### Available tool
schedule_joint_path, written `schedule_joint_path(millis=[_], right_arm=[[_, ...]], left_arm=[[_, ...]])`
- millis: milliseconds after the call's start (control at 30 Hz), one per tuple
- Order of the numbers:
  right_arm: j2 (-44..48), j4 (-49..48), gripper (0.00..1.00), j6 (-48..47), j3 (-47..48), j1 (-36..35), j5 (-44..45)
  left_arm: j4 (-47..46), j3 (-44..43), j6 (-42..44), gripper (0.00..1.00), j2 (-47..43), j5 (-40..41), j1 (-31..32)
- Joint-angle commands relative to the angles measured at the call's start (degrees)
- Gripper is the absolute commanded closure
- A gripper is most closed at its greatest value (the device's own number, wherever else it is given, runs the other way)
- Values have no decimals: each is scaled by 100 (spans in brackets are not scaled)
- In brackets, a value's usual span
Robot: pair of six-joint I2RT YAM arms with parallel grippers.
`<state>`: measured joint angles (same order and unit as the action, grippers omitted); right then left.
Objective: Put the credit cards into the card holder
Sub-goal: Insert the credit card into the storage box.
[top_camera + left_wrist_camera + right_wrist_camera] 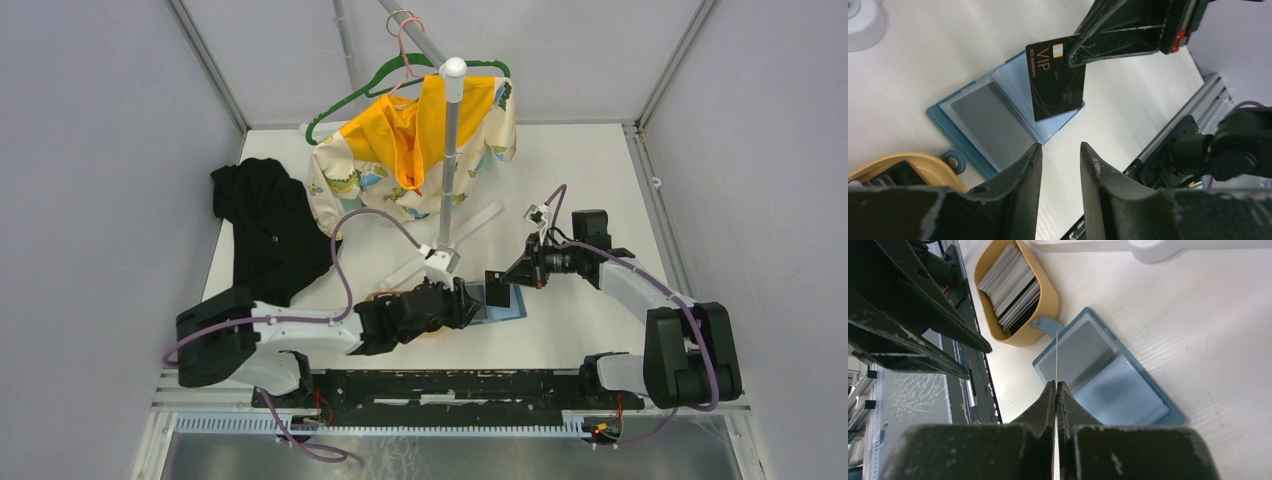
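Note:
The card holder (993,125) lies open on the white table, teal outside and pale blue-grey inside, with a grey card in its left sleeve. My right gripper (1056,385) is shut on a black VIP credit card (1058,80), which stands on edge just above the holder's right page (1120,390). In the right wrist view this card shows only as a thin line. My left gripper (1060,150) is open and empty, hovering over the holder's left part. Several more credit cards (1010,287) stand stacked in a tan tray (1048,305) next to the holder's tab (1045,324).
A clothes stand's pole (450,150) rises behind the holder, its white base bars (470,225) flat on the table. A yellow patterned garment (400,160) hangs there, and a black garment (270,225) lies at the left. The black rail (450,385) runs along the near edge.

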<state>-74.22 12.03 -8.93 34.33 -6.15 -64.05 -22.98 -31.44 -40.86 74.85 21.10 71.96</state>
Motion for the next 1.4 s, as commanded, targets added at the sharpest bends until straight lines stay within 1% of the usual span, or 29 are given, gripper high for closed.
schedule_joint_path(millis=[0, 100, 200, 433, 467, 600, 867, 1067, 1367], right_arm=[[-78, -512, 100, 425, -182, 125, 76], [-201, -707, 100, 637, -257, 214, 116], [-361, -820, 100, 801, -291, 278, 122], [-779, -763, 100, 886, -113, 305, 124], [-840, -795, 100, 1093, -110, 301, 121], [-993, -940, 100, 1280, -118, 306, 105], [-1156, -1156, 100, 1464, -189, 306, 181], [-1302, -1327, 100, 1589, -276, 303, 417], [-1359, -1342, 100, 1586, -396, 293, 1023]], left_arm=[[1016, -1003, -397, 63, 894, 317, -4], [1822, -1608, -651, 72, 1412, 507, -4], [2207, -1877, -888, 76, 1721, 650, -2], [2930, -2333, -1129, 76, 2131, 981, -14], [2975, -2372, -1148, 76, 2203, 1006, -16], [3133, -2424, -1264, 76, 2373, 1045, -105], [3308, -2243, -1407, 77, 2289, 1212, -139], [3370, -2252, -1435, 83, 2394, 1177, -139], [3438, -2244, -1437, 89, 2451, 1186, -138]])
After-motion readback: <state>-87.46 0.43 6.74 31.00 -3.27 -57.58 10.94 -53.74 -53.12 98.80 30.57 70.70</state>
